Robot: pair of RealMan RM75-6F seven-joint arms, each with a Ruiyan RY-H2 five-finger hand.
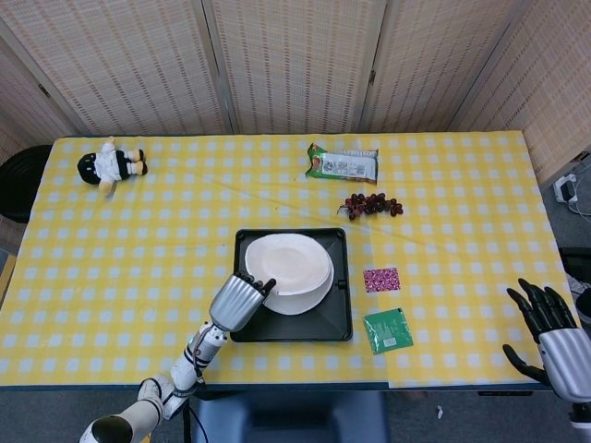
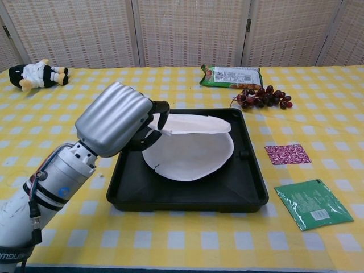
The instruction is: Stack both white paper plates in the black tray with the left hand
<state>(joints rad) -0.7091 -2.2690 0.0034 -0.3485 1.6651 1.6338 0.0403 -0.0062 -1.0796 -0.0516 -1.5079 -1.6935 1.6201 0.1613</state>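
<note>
A black tray sits at the table's middle front. One white paper plate lies flat inside it. My left hand pinches the near-left rim of a second white plate and holds it a little above the lower one, almost level over it. My right hand hovers at the table's right front corner, fingers spread and holding nothing; the chest view does not show it.
Two sachets lie right of the tray, one pink and one green. Grapes and a green snack bag lie behind the tray. A plush toy is far left.
</note>
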